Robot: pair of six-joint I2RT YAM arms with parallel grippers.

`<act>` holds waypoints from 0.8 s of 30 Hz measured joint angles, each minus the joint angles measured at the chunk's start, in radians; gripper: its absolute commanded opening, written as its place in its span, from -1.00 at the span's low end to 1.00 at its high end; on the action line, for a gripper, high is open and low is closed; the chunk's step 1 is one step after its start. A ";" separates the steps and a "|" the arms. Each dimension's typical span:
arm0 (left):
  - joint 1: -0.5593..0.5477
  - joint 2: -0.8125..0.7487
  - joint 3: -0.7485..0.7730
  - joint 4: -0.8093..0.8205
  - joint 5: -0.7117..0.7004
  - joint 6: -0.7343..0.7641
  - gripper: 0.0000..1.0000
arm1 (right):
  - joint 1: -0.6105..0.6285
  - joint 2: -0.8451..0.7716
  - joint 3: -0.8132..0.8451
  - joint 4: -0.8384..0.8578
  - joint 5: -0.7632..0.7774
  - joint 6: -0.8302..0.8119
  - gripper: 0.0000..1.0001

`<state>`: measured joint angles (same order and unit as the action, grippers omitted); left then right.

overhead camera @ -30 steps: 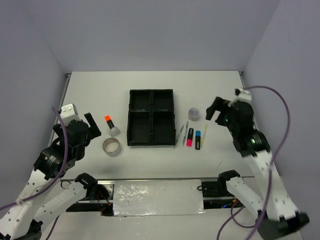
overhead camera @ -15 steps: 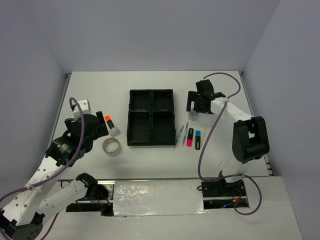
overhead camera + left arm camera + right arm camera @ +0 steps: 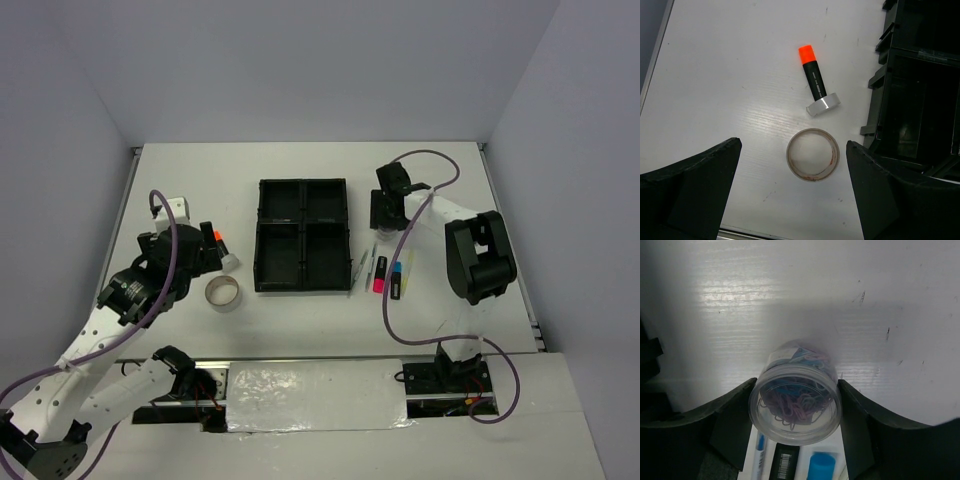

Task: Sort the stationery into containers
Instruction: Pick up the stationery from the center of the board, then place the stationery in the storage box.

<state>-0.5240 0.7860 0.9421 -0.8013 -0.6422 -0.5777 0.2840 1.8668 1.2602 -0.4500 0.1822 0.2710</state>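
Round clear tub [image 3: 785, 358] (paperclips [image 3: 792, 402] inside) sits clasped between right fingers [image 3: 735, 426]; left fingers [image 3: 690, 186] spread.

Top view: fixed, high above and behind the arm bases, tilted down and forward. It takes in the whole counter [image 3: 200, 180] from afar.

Left wrist view: well above the counter, facing straight down on the tape ring [image 3: 790, 155], the orange-capped stick [image 3: 813, 77] and the tray [image 3: 875, 100], left part only. The top view shows the same three.

Right wrist view: very near, facing down on the round clear tub [image 3: 795, 402], which fills mid-frame. The blue highlighter [image 3: 821, 466] at its lower edge also shows from the top.
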 measured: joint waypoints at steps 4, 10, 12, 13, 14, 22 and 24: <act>0.002 0.000 0.000 0.006 0.006 0.002 0.99 | 0.022 -0.006 0.008 -0.006 0.035 0.000 -0.17; 0.003 0.000 0.000 0.010 0.017 0.003 0.99 | 0.072 -0.111 0.026 -0.024 0.065 -0.005 -0.15; 0.004 0.000 0.000 0.011 0.019 0.003 0.99 | 0.098 -0.148 0.077 -0.031 0.056 -0.010 -0.14; 0.005 0.000 0.000 0.011 0.020 0.003 0.99 | 0.112 -0.155 0.115 -0.034 0.047 -0.013 -0.13; 0.005 0.000 0.000 0.011 0.020 0.003 0.99 | 0.127 -0.155 0.159 -0.038 0.041 -0.016 -0.14; 0.009 0.000 0.000 0.013 0.020 0.003 0.99 | 0.269 -0.037 0.477 -0.081 0.046 -0.048 -0.11; 0.010 0.000 0.000 0.014 0.020 0.003 0.99 | 0.305 0.009 0.539 -0.117 0.056 -0.050 -0.09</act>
<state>-0.5140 0.7860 0.9417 -0.7876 -0.6224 -0.5743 0.5888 1.8759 1.7988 -0.5671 0.2386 0.2211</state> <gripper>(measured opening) 0.994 0.684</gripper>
